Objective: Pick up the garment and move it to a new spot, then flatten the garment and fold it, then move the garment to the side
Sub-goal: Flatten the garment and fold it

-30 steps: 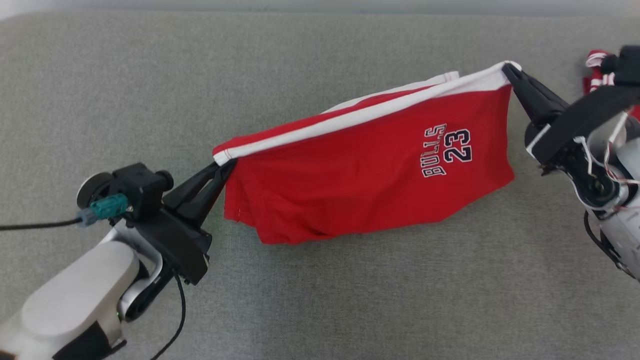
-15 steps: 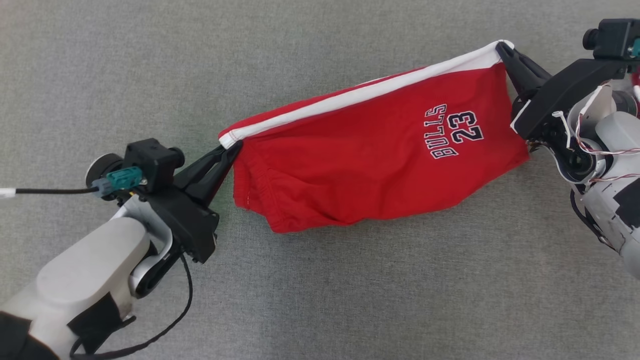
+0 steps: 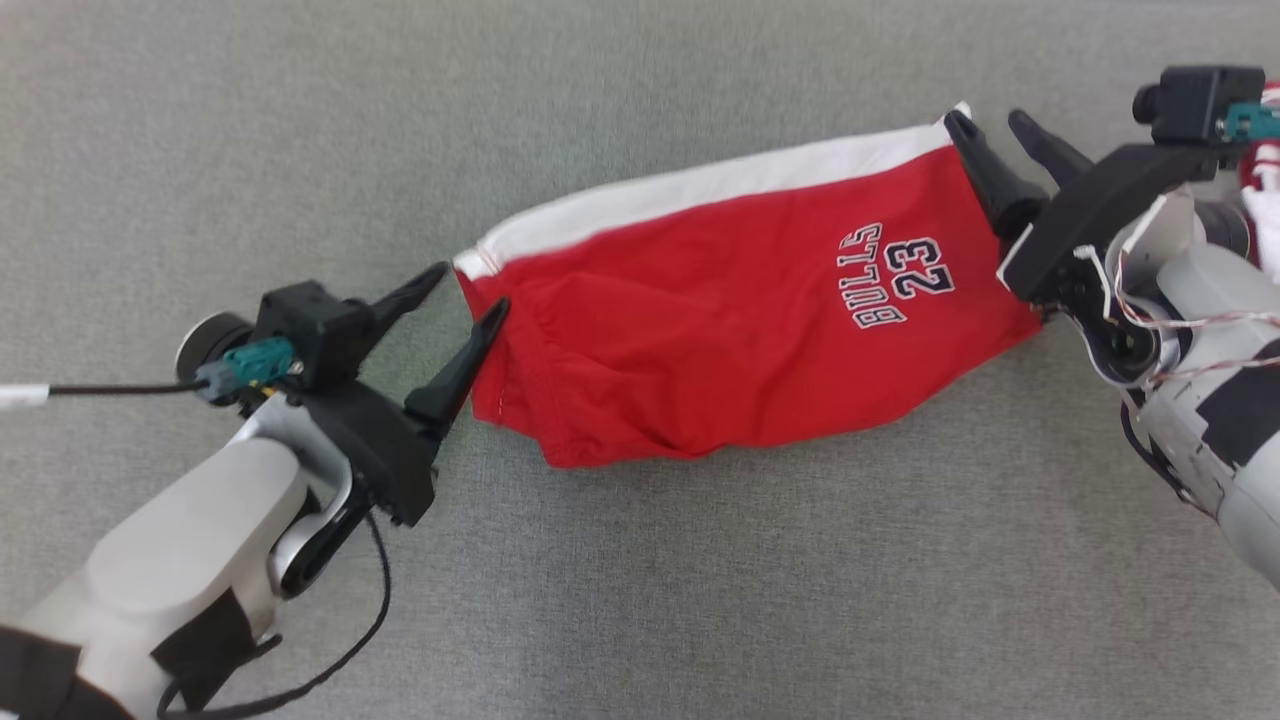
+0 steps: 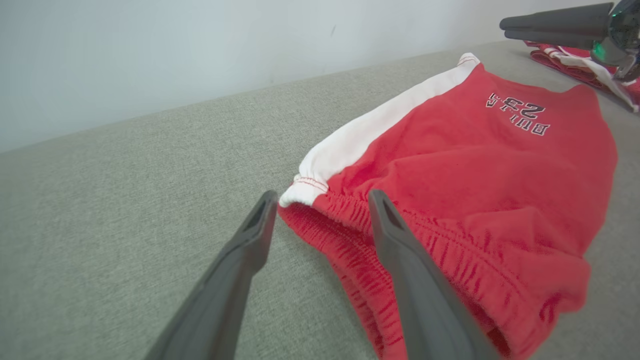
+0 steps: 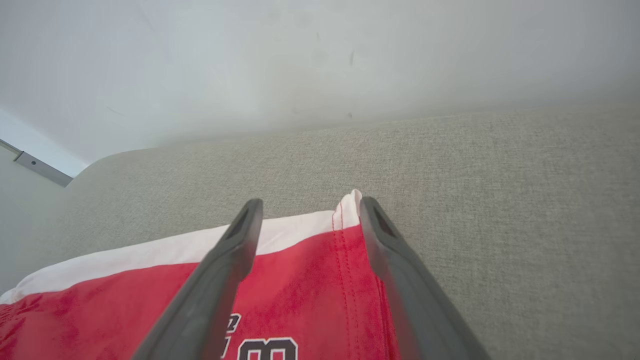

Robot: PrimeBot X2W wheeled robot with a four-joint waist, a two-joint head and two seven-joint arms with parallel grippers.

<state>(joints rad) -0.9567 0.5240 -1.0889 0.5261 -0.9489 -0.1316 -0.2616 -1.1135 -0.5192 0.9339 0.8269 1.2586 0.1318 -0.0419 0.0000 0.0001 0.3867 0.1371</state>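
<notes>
Nearest us, our left claw (image 3: 470, 286) hung spread and empty, one finger on either side of the waistband corner of the red shorts (image 3: 720, 330). The shorts lay stretched out on the grey cushion (image 3: 640, 600) ahead of its tips, placed that way, we judged, so the cloth could settle flat for folding. Farther along, our right claw (image 3: 983, 117) was spread too and gripped nothing, the white-striped hem corner sitting loose between its fingers, while a second red and white bundle (image 4: 560, 59) lay beside that claw's wrist, apart from the work.
</notes>
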